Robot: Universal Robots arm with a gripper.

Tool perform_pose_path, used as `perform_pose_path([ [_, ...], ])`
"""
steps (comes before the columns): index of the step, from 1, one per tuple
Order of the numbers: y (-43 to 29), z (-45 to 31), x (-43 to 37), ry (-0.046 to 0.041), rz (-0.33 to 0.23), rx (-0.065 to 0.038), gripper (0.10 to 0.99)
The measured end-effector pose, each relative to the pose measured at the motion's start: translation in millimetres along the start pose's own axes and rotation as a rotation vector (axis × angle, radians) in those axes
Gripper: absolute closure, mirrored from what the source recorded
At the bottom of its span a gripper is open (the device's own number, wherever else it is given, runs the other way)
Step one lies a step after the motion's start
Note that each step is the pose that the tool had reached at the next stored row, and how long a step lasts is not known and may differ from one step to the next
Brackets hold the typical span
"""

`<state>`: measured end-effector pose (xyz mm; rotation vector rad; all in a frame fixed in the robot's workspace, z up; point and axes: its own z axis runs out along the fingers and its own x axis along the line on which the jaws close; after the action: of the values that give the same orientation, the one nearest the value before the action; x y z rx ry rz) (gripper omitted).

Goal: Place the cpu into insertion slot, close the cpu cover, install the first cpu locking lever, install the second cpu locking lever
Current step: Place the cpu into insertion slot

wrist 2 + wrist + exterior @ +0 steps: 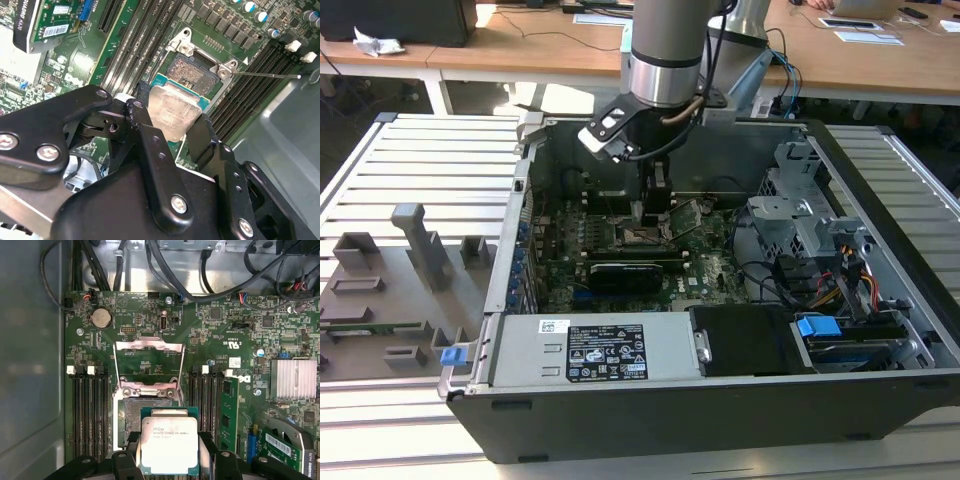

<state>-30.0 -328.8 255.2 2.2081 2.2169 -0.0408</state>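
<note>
My gripper [172,121] is shut on the cpu [176,111], a flat square chip with a silver-grey metal top, its black fingers [141,112] pressing two opposite edges. In the first wrist view the cpu [169,442] hangs just above and slightly off the insertion slot [128,422], a dark square socket with a metal rim on the green board. The cpu cover [148,343] stands flipped open past the slot's far edge. A thin locking lever [265,75] sticks out sideways from the insertion slot [192,75]. In the exterior view the gripper [653,207] reaches down into the computer case.
Long black memory slots [90,412] flank the socket on both sides. A graphics card [625,272] lies in front of the socket, a finned heatsink [293,378] to one side. Case walls [515,230], a power supply [595,350], a drive cage [800,215] and cables [165,265] surround the board.
</note>
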Motion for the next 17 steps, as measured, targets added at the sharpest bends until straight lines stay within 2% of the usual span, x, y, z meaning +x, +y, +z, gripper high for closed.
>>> perform_pose_path([
  [3,-0.2,2.6,7.1,0.0002,-0.001,0.000,0.545],
  [8,-0.3,7.6,12.4,0.0003,-0.001,0.000,0.545],
  [10,-0.3,10.1,13.4,0.0003,-0.002,0.000,0.545],
  [12,-0.7,15.7,14.0,0.0001,-0.008,0.000,0.545],
  [17,-1.6,22.3,14.3,0.0001,-0.012,0.000,0.545],
])
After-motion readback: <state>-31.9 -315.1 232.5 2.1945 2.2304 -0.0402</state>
